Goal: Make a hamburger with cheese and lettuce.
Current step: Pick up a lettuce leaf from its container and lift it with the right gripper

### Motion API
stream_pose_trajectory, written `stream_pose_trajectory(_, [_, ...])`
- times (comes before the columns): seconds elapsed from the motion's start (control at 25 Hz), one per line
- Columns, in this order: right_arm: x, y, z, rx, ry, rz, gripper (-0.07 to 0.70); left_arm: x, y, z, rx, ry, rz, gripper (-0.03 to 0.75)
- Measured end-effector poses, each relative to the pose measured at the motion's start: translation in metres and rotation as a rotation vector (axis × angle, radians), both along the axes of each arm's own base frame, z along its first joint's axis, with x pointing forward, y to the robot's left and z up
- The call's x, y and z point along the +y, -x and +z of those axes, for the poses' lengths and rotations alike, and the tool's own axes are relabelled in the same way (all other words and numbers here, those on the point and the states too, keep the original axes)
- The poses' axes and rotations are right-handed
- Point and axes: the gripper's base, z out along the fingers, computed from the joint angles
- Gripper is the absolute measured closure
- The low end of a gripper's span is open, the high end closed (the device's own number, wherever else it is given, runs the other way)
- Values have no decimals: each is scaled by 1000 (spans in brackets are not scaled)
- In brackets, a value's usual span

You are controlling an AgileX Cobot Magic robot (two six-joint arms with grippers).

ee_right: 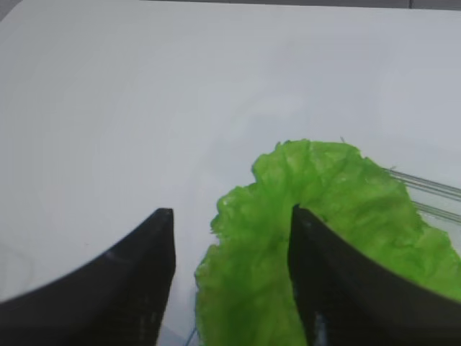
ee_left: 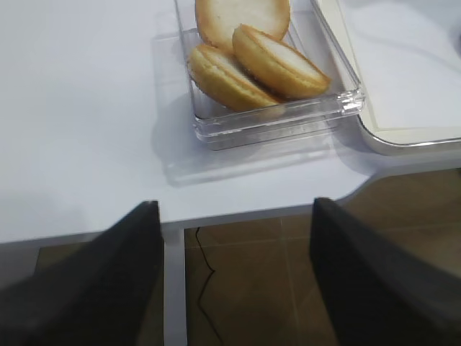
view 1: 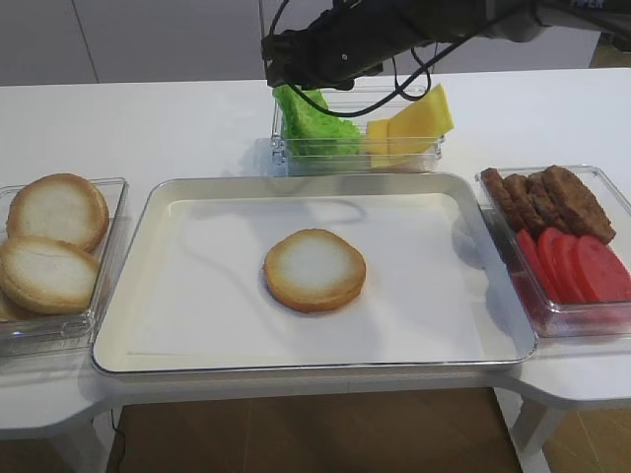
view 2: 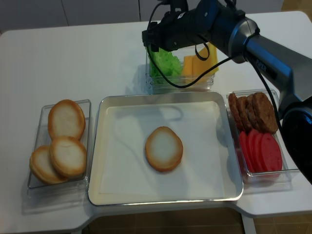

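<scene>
White table (view 1: 148, 128), lettuce (view 1: 314, 126) in bin (view 1: 357, 155)

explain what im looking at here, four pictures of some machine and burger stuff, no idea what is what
This is a two-armed robot at a white table, asked to build a hamburger. Two pictures look down from above; the other two come from cameras on the arms' wrists, so the dark shapes at their bottom edges are the gripper fingers.

In the middle sits a metal tray with one bun half, cut face up: the start of the hamburger. On the left is a clear box of spare buns. On the right, a box holds brown patties and red tomato slices. At the back, a clear container holds green lettuce and yellow cheese.

The right gripper is open over the lettuce, one finger against the leaf, nothing lifted yet. The left gripper is open and empty beside the bun box.
</scene>
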Motion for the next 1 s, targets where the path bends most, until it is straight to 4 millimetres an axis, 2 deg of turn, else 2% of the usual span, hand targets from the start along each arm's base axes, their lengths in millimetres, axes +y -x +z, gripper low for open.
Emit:
stream_pose_trajectory(0.28, [1, -2, -9, 14, 8, 1, 246, 0, 0, 0, 0, 0, 0, 237])
stream_pose_trajectory(0.64, [1, -2, -9, 10, 12, 1, 380, 0, 0, 0, 0, 0, 0, 237])
stream_pose_trajectory(1.0, [1, -2, -8, 7, 11, -2, 423, 0, 0, 0, 0, 0, 0, 237])
